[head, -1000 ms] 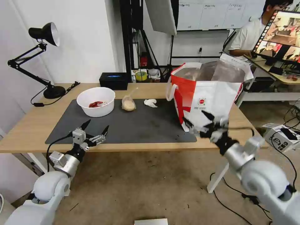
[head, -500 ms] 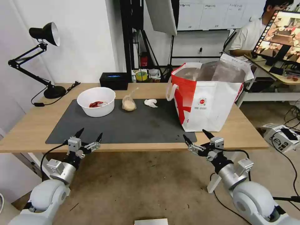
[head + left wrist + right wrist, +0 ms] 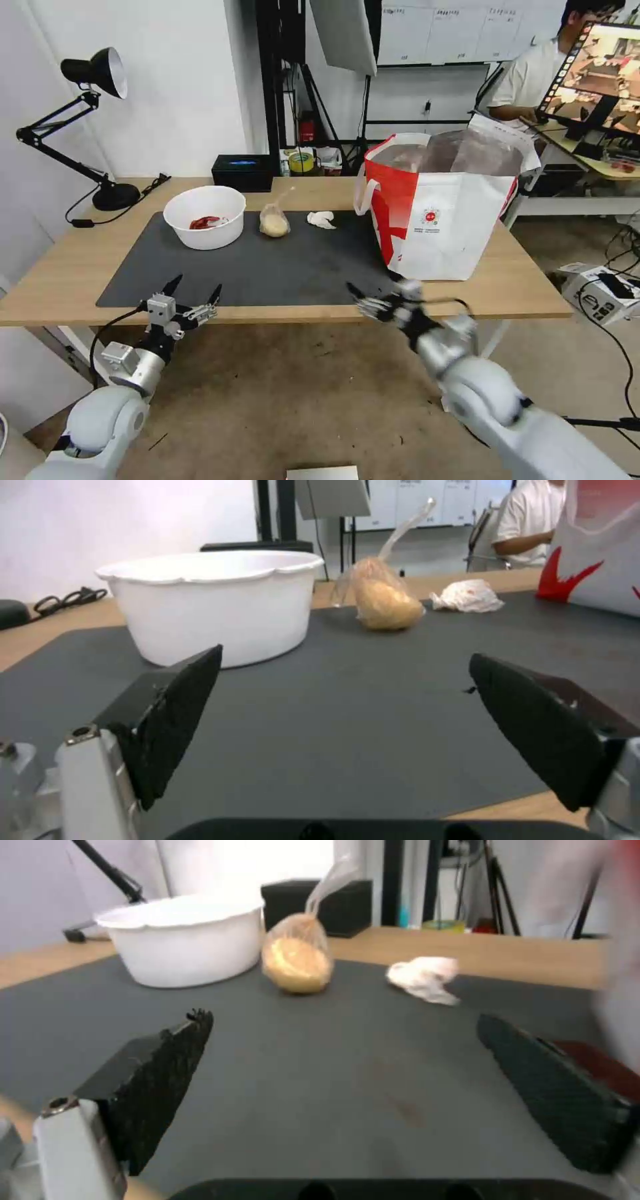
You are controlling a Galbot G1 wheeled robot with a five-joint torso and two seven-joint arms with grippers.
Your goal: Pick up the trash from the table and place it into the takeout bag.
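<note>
At mat (image 3: 267, 267) front edge: right gripper (image 3: 373, 298) open, empty; left gripper (image 3: 193, 293) open.

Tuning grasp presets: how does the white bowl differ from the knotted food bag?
The bowl is rigid, opaque white and wide, open on top with red scraps inside. The food bag is soft clear plastic, smaller, knotted shut around beige food, its tail sticking up. Both sit on the dark mat, ungrasped.
</note>
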